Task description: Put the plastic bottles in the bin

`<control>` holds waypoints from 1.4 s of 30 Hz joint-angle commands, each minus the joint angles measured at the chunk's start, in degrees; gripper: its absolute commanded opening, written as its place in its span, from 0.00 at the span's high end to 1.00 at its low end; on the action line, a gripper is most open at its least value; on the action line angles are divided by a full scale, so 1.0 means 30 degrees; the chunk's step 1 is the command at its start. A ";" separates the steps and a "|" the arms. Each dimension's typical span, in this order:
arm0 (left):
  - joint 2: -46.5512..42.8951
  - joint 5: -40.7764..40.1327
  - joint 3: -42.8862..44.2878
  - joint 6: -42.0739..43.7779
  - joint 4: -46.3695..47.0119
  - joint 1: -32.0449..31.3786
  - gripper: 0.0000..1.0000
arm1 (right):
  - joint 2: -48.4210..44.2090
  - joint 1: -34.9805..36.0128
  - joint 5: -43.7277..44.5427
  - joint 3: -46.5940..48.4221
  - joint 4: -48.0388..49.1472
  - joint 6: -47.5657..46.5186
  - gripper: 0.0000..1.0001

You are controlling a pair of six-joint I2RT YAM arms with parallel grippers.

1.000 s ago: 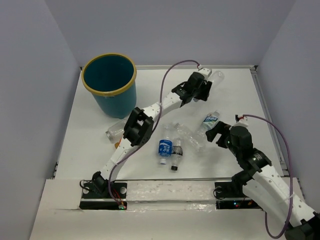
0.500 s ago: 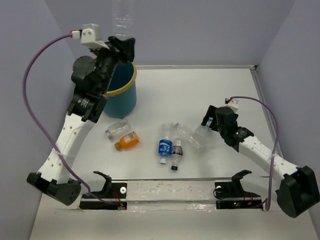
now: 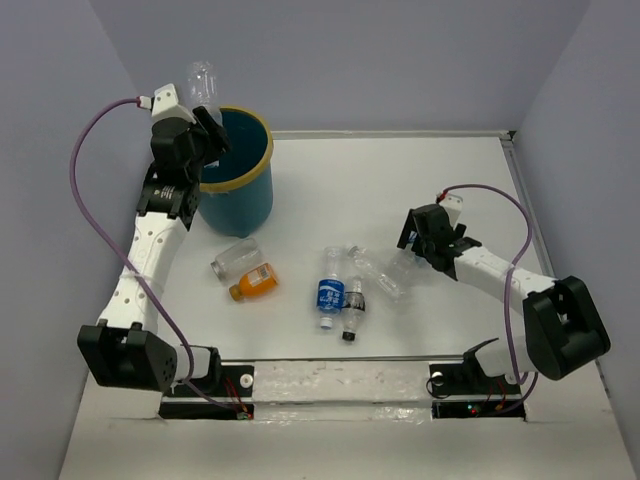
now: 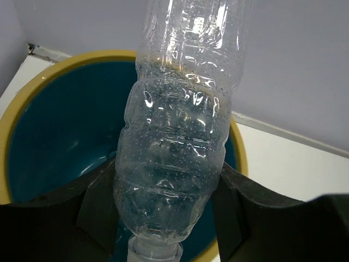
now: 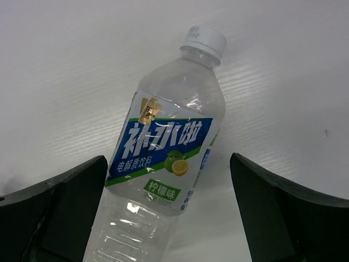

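My left gripper (image 3: 207,118) is shut on a clear, unlabelled plastic bottle (image 3: 202,80), held neck-down over the near-left rim of the teal bin (image 3: 250,195). In the left wrist view the gripper (image 4: 169,210) clamps the bottle (image 4: 180,125) above the bin's yellow rim (image 4: 24,123). My right gripper (image 3: 417,240) is open, low over a blue-and-green-labelled bottle (image 5: 169,147) lying on the table between the fingers (image 5: 73,188). A squat clear bottle (image 3: 232,262), the orange bottle (image 3: 253,283), a blue-labelled bottle (image 3: 330,292), a dark-labelled bottle (image 3: 352,305) and a clear bottle (image 3: 375,272) lie mid-table.
The white table (image 3: 400,180) is walled at the back and both sides. The bin stands in the far left corner. The loose bottles lie between the two arms, near the front rail (image 3: 340,375).
My left arm carried the clear bottle from the far back of the table to the bin and lowered it towards the rim. My right arm stretched out low over the labelled bottle.
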 commanded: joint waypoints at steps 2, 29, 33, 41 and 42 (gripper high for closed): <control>0.0446 -0.0292 -0.1153 -0.0478 0.1413 0.0766 0.52 | 0.0711 -0.0393 0.0573 0.0597 0.1618 0.0083 0.00; 0.0068 0.1171 -0.1307 -0.0595 0.3085 0.1235 0.01 | 0.0863 -0.1504 0.2444 0.2295 0.3025 -0.1145 0.46; -0.1101 0.1756 -0.0689 -0.0653 0.3085 0.1206 0.01 | -0.0924 -0.1507 0.2185 0.2676 0.3025 -0.1906 0.50; -0.4704 0.3133 -0.2091 -0.1004 0.3085 0.0562 0.01 | -0.4909 -0.1507 -0.1180 0.4316 0.3200 -0.2788 0.51; -0.5753 0.3628 -0.2790 -0.1208 0.3056 0.0561 0.01 | -0.5463 -0.1507 -0.2578 0.4521 0.3288 -0.2788 0.51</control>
